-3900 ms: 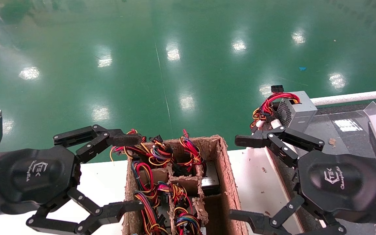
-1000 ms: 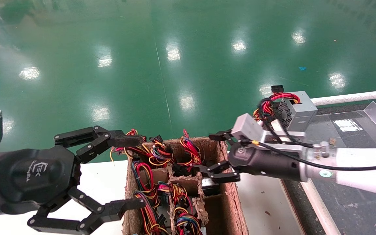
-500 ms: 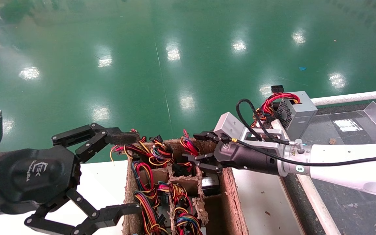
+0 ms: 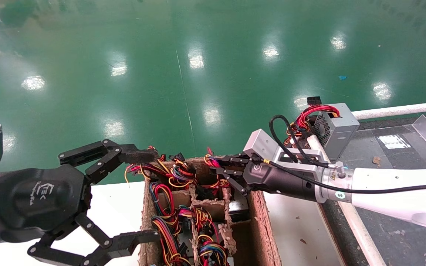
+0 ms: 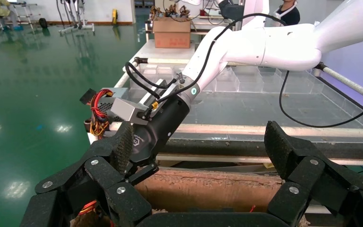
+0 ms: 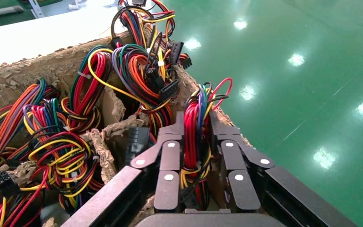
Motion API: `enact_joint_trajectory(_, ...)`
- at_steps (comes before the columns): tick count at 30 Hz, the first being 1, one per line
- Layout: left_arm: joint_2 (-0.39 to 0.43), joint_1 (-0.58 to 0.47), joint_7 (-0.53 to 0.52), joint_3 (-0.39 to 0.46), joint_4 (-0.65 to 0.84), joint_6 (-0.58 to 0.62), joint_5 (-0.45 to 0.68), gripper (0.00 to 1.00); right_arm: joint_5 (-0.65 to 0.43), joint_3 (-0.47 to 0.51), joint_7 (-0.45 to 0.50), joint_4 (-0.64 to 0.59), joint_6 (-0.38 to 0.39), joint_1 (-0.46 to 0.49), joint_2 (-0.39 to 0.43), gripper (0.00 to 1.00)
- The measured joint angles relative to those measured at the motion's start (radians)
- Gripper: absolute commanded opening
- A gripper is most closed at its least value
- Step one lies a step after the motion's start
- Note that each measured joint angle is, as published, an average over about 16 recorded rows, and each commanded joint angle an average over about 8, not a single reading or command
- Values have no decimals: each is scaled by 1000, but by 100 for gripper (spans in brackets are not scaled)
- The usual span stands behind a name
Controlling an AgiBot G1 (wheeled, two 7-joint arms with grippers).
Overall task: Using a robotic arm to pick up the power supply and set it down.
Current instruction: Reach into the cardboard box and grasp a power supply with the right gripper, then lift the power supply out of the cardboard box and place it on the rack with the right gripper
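I'm seeing the right gripper [image 4: 223,167] reaching over the far right corner of the cardboard box [image 4: 259,210], its fingers closing around the upright wire tuft of the power supply [image 4: 213,162]. The left gripper [image 4: 144,195] is hanging spread wide at the box's left side. Another grey unit with a grille [image 4: 333,127] is sitting on the dark table to the right.

The head camera looks steeply down over the cardboard box [image 4: 257,207] toward the green floor [image 4: 198,66]. The left wrist camera faces across the box's rim to the right arm [image 5: 246,52]. The right wrist camera sits close above the same box [image 6: 33,71].
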Motion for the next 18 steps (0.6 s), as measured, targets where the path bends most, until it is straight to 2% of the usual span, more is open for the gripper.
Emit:
enact_joint_trajectory(9,0,0,0,0,0,0,0,100,92,70,1,83,-1,-15,58,0)
enact_joint_trajectory(18,0,0,0,1,0,0,0,100,256,212,28,210,-10,-1,186,0)
